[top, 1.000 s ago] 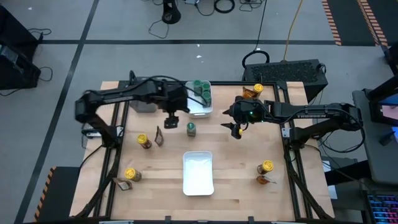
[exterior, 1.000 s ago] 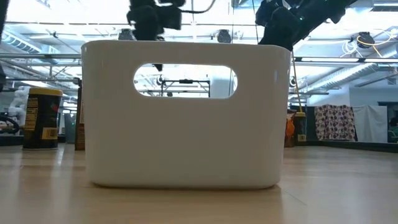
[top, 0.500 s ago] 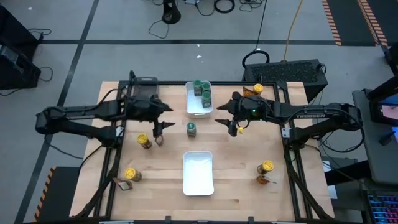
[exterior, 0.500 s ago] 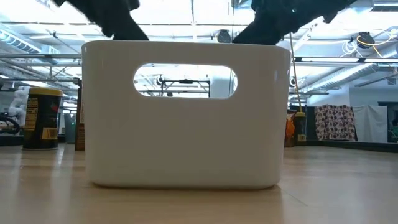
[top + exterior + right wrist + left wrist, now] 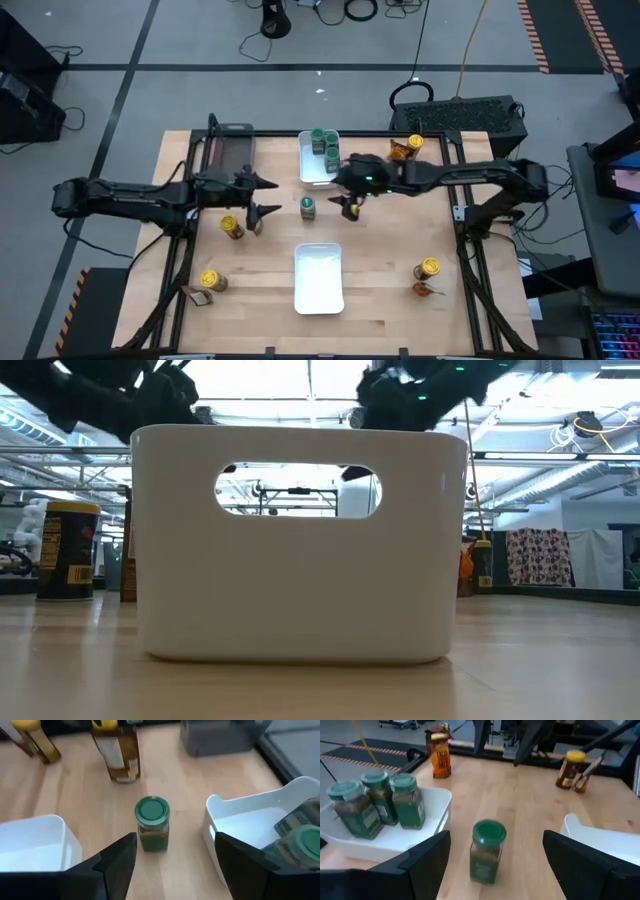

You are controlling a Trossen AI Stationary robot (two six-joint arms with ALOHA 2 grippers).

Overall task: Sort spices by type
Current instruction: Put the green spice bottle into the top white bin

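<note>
One green-lidded jar [image 5: 308, 207] stands upright on the wood between the two white bins. My left gripper [image 5: 273, 197] is open just to its left, with the jar [image 5: 487, 851] ahead of its spread fingers. My right gripper [image 5: 341, 204] is open just to the jar's right, and the jar [image 5: 152, 825] stands ahead of its gap too. Neither touches it. Three green-lidded jars [image 5: 324, 146] stand in the far white bin [image 5: 310, 172]. Yellow-lidded jars [image 5: 232, 227] [image 5: 209, 279] [image 5: 429, 268] [image 5: 414, 143] and brown packets [image 5: 257, 220] [image 5: 200, 296] [image 5: 425, 290] sit around the table.
The near white bin [image 5: 319, 290] lies toward the near edge, and its wall [image 5: 300, 580] fills the low view. A dark grey tray [image 5: 232, 150] sits at the far left. A yellow-lidded jar and a packet [image 5: 400, 152] stand at the far right corner.
My left arm has stretched out toward the table's left and come lower; its gripper moved away from the far bin and now points level at the lone green-lidded jar. My right gripper has moved left toward the same jar. The jar has stayed put.
</note>
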